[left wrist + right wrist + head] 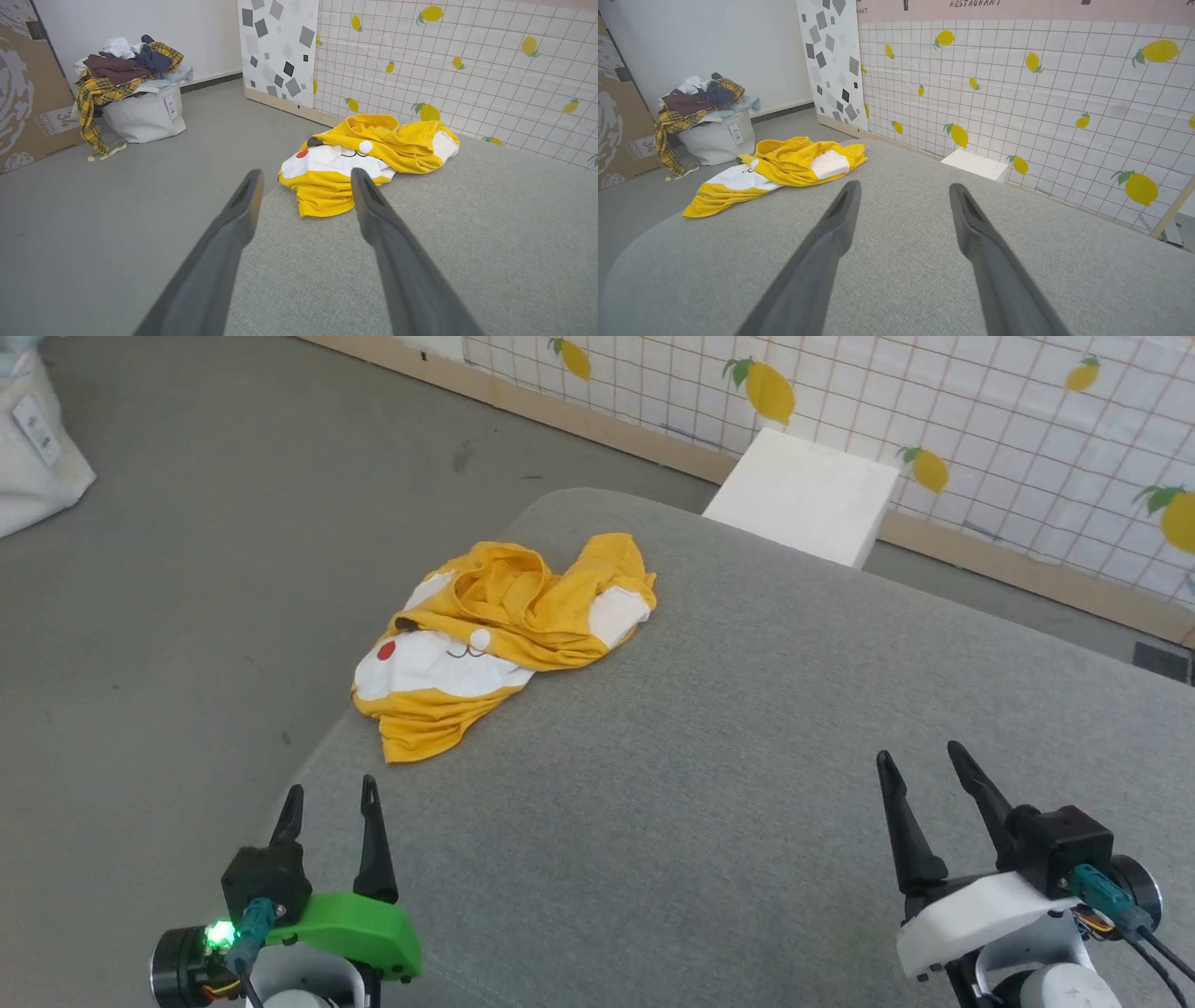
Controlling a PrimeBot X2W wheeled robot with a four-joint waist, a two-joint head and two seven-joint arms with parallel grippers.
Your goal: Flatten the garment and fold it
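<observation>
The garment (495, 635), a bright yellow T-shirt with white patches, small black marks and a red spot, lies crumpled near the far left edge of the grey padded surface (709, 784); one yellow part hangs toward that edge. The left wrist view has the garment (364, 158) just beyond my fingers, and the right wrist view has the garment (780, 168) at the left. My left gripper (331, 798) stands open at the lower left, short of the shirt. My right gripper (920, 756) stands open at the lower right, far from it. Both hold nothing.
A white block (803, 495) stands behind the surface by the lemon-print wall (980, 420). On the grey floor (187, 569) to the left sits a white basket heaped with clothes (135, 93), next to a cardboard box (23, 93).
</observation>
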